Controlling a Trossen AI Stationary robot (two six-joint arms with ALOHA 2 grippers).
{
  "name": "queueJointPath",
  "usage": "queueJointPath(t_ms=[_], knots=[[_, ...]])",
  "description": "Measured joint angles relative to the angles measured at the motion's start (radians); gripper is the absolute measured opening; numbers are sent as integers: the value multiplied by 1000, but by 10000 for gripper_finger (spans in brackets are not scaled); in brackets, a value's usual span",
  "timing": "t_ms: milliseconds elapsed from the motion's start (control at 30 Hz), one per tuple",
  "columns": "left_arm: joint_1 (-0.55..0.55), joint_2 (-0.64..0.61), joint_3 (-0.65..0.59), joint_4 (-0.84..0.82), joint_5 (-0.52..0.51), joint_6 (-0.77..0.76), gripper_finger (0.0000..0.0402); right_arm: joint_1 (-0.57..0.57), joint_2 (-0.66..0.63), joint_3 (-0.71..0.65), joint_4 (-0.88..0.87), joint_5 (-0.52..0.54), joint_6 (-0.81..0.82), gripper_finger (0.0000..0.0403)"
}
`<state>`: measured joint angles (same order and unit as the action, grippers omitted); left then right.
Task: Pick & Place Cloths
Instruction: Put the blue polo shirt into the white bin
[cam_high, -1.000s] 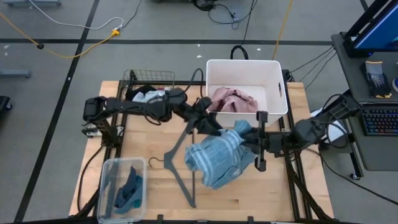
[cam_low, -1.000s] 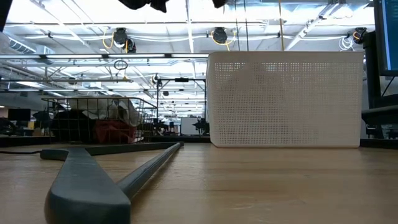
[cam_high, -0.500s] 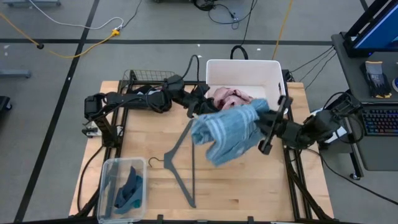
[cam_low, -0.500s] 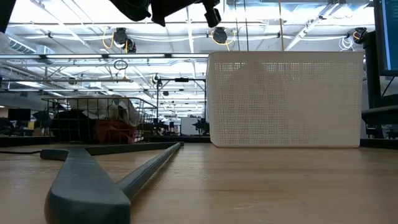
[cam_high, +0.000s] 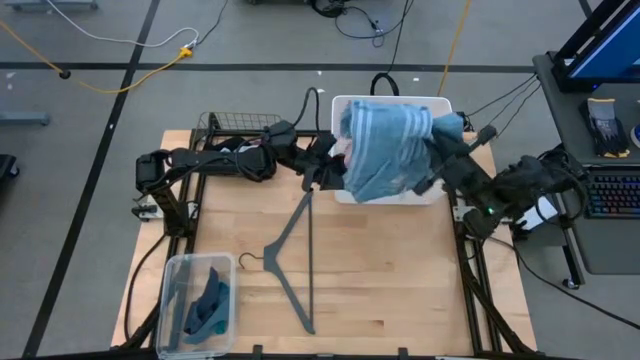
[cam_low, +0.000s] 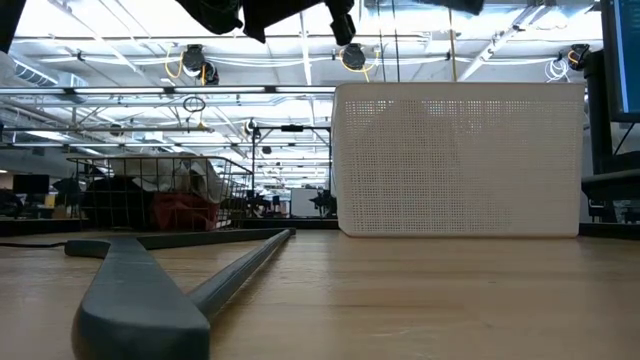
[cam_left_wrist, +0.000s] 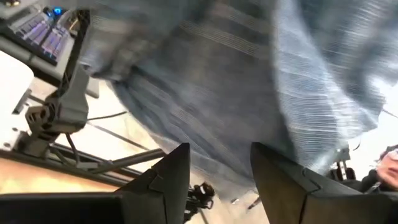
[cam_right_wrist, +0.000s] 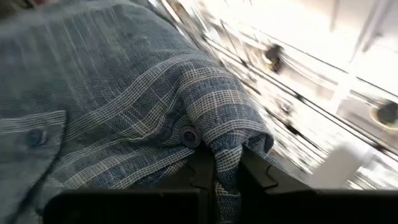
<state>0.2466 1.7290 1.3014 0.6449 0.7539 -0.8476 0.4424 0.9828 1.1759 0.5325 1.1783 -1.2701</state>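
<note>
- High view: the right gripper (cam_high: 437, 143), reaching in from the table's 3 o'clock edge, is clenched on the blue-striped woven shirt (cam_high: 385, 148), which hangs in the air over the white rectangular plastic bin (cam_high: 450, 150) at about 1 o'clock on the light wooden table (cam_high: 400, 280). The shirt covers most of the bin's opening.
- The left gripper (cam_high: 330, 172) sits just beside the bin's 9 o'clock wall, by the hanging shirt's edge; its jaws stand apart and grasp nothing.
- The thin grey plastic clothes hanger (cam_high: 298, 262) lies flat near the table's centre. The clear plastic tub (cam_high: 173, 300) at 7 o'clock holds a teal cloth (cam_high: 208, 306). The black wire basket (cam_high: 240, 124) at 11 o'clock holds dark and light cloths, partly hidden by the left arm.
- Low view: the bin's perforated white wall (cam_low: 460, 160) stands at 3 o'clock, the hanger (cam_low: 170, 275) lies at 7 o'clock, and the wire basket (cam_low: 165, 195) with a red cloth inside sits at 9 o'clock. Dark arm parts show along the top edge.
- Left wrist view: the two dark fingers (cam_left_wrist: 168, 177) stand apart with nothing between them; the striped shirt (cam_left_wrist: 249, 81) hangs just beyond them.
- Right wrist view: the dark fingers (cam_right_wrist: 202, 168) pinch a fold of the striped shirt (cam_right_wrist: 124, 112), a button showing near the grip.
</note>
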Motion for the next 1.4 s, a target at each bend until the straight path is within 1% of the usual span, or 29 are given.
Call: queueJointPath(t_ms=[133,267,467,600,833,967,1200,1300,1400], knots=[[0,0,0,0,-3,34,170,-82,0,0,-16,8,-21,21],[-5,0,0,0,-3,33,170,-136,0,0,-39,6,-26,21],[-26,0,0,1,-1,33,170,-159,1,0,-78,5,-10,21],[-41,0,0,2,4,20,170,-164,1,0,-92,27,-2,21],[-62,0,0,3,7,136,170,-204,1,0,-122,31,34,21],[-64,-1,0,3,14,236,170,-240,0,0,-202,33,92,21],[-60,-30,-2,-3,110,392,170,-326,-23,-1,-421,20,278,21],[-46,-62,-2,-22,121,443,170,-365,-42,-1,-514,-38,378,21],[-27,-105,-2,-120,131,493,170,-412,-54,-1,-597,-126,478,21]])
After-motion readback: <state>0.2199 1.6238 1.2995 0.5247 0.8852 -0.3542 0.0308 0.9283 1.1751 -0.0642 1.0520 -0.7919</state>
